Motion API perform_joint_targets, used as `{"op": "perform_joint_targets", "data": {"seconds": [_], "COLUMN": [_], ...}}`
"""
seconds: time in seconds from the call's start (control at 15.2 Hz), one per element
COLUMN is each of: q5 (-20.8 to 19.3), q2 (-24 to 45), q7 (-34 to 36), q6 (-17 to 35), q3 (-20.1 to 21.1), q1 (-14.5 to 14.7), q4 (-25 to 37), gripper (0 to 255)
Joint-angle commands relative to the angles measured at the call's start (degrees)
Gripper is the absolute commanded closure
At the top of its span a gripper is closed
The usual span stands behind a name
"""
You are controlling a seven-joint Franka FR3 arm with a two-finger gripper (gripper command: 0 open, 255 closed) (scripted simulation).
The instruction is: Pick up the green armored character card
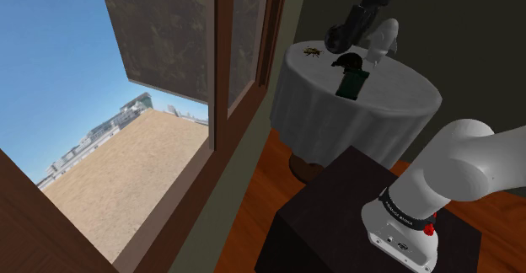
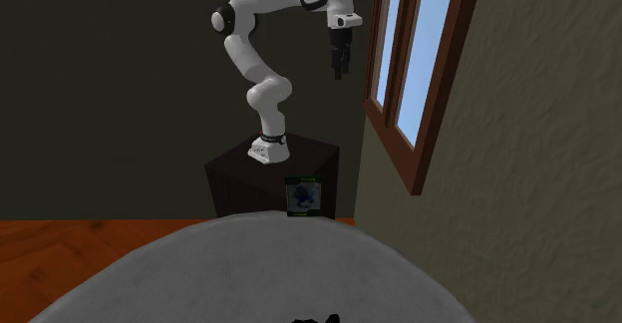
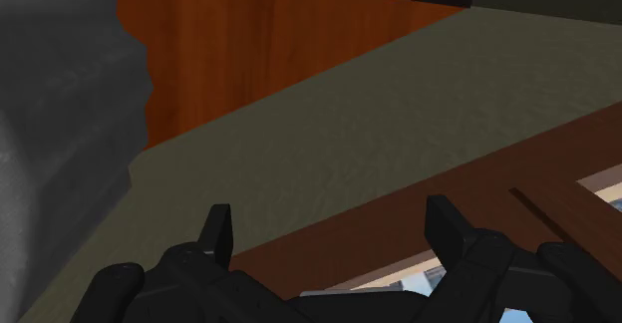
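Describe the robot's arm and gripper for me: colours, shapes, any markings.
The arm is made of rounded white segments joined by dark joints. Near its base a black band circles it, with a small red dot just below. The gripper is all black, with two narrow, blocky fingers.

gripper (image 1: 340,37): black, hanging over the far part of the table
card (image 1: 351,84): dark green, upright on the cloth, below the gripper and apart from it
black object (image 1: 347,61): between gripper and card; kind unclear
small yellowish object (image 1: 313,52): on the cloth, near the gripper, on its window side
table (image 1: 337,132): round, white-draped, under the gripper
window (image 1: 221,52): brown-framed, well apart from the gripper; sky, buildings beyond
stand (image 1: 324,221): dark box, well below the gripper
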Motion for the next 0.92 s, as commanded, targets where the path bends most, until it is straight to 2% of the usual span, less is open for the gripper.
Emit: {"op": "perform_joint_targets", "data": {"seconds": [0.0,0.46,0.86], "q5": [0.0,-4.6,-8.2], "q2": [0.0,-5.3,-5.2], "q7": [0.0,-14.0,-26.4], "q6": [0.0,6.1,11.8], "q3": [0.0,-11.1,-22.0], "q1": [0.0,-1.9,-2.9], "q4": [0.0,-7.0,-9.2], "gripper": [0,0,0]}}
